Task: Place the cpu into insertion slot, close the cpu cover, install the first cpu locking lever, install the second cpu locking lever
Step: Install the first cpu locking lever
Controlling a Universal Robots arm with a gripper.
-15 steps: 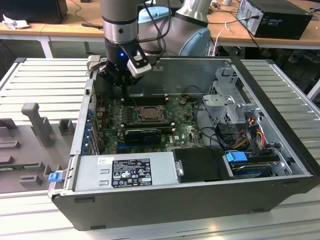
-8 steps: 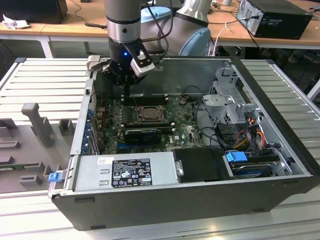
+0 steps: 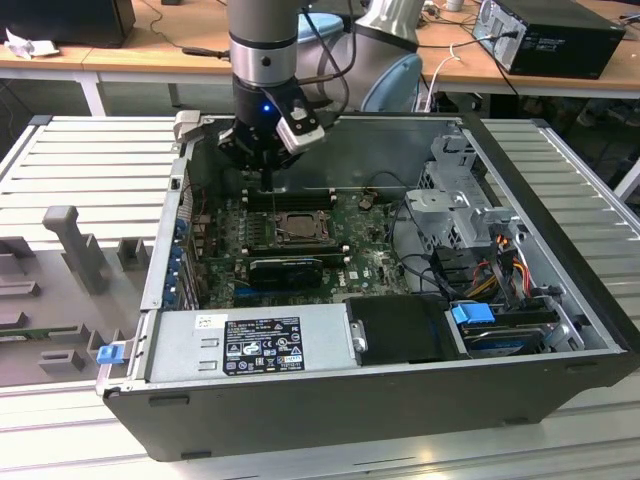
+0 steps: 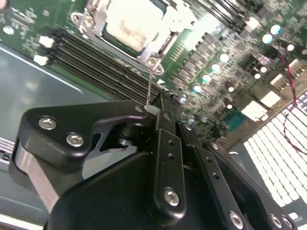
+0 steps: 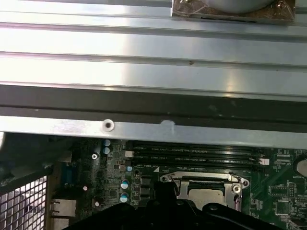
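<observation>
Now the gripper (image 4: 155, 109), closed tight, pinches the thin locking lever (image 4: 150, 84); the cpu (image 4: 127, 26) lies under the shut cpu cover (image 4: 95, 24). Such a shallow pinch may let the springy lever slip free.

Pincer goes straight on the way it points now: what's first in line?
Likely the thin lever rising from the socket corner, which seems to reach the pincer tip. Past it lie the memory slots beside the socket. Depth is unclear.
</observation>
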